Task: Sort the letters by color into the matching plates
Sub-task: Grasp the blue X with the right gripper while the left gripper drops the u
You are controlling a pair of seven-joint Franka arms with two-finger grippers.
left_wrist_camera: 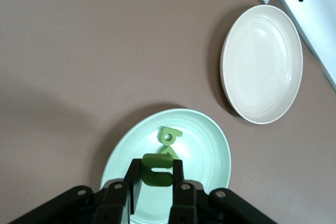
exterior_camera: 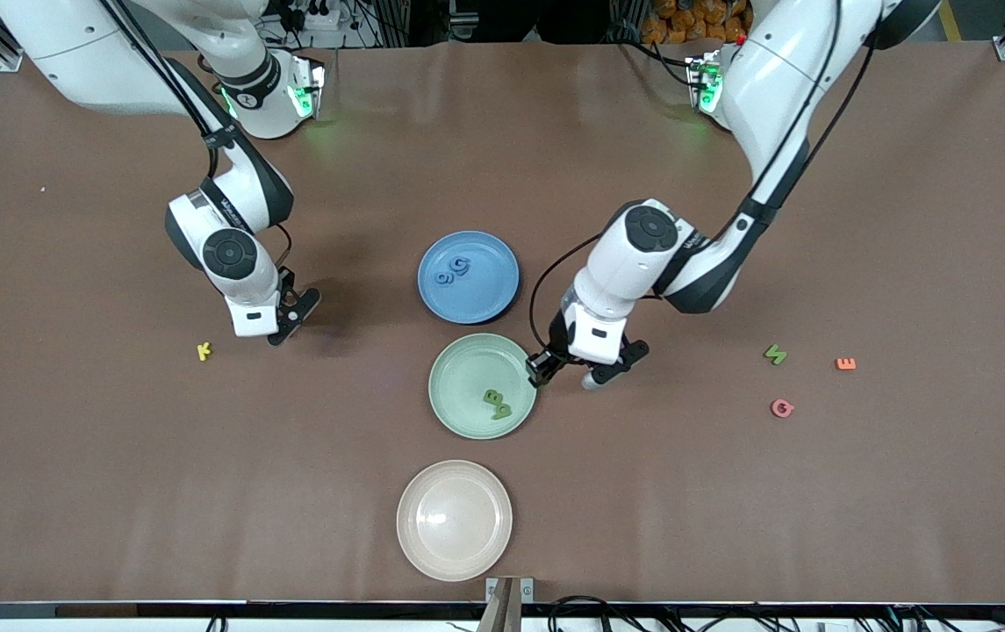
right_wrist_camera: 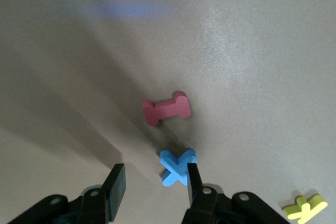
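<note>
Three plates are lined up mid-table: blue plate (exterior_camera: 469, 277) farthest from the front camera with two blue letters (exterior_camera: 454, 270), green plate (exterior_camera: 482, 385) next with two green letters (exterior_camera: 497, 404), cream plate (exterior_camera: 454, 520) nearest. The left gripper (left_wrist_camera: 156, 182) is seen over the green plate's edge, fingers clamped on a green letter (left_wrist_camera: 157, 169). The right gripper (right_wrist_camera: 152, 182) is held low with fingers apart, a blue X (right_wrist_camera: 177, 167) probably touching one finger, a red letter (right_wrist_camera: 167, 108) close by.
</note>
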